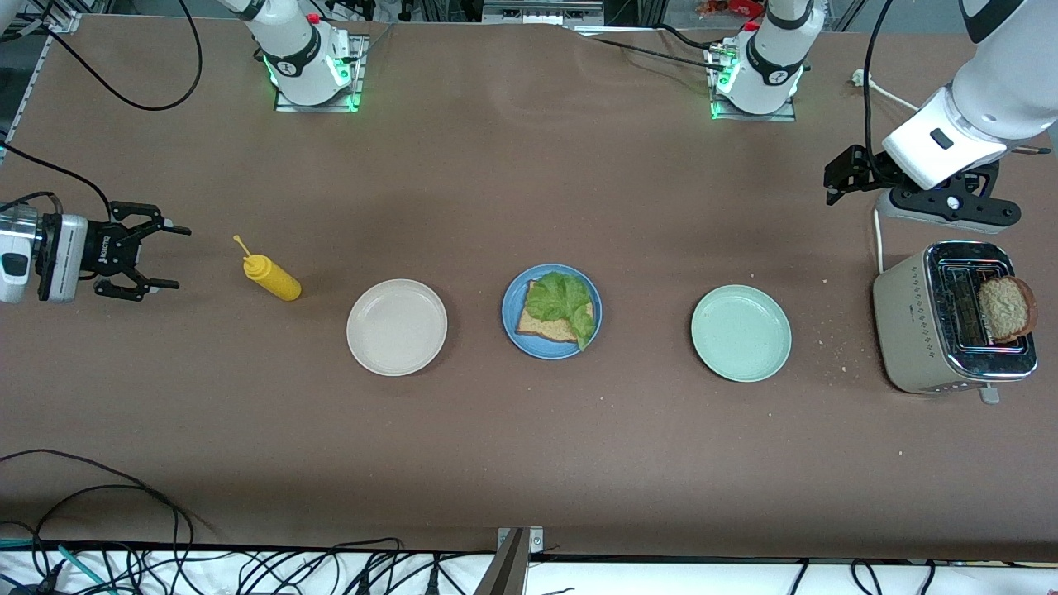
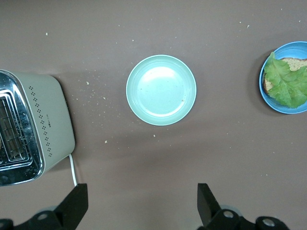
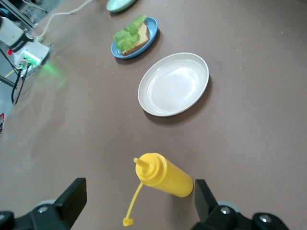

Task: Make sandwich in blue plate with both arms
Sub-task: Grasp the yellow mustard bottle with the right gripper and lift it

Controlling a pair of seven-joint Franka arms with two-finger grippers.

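The blue plate sits mid-table between two other plates. On it lies one brown bread slice with a ruffled lettuce leaf on top, uncovered. A second bread slice stands up out of the toaster at the left arm's end. My left gripper hangs open and empty over bare table beside the toaster; its wrist view shows the open left gripper, the toaster and the blue plate. My right gripper is open and empty, pointing at a yellow bottle.
A beige plate lies toward the right arm's end and a pale green plate toward the left arm's end. The yellow squeeze bottle lies on its side, cap strap loose. A white power cord and crumbs lie near the toaster.
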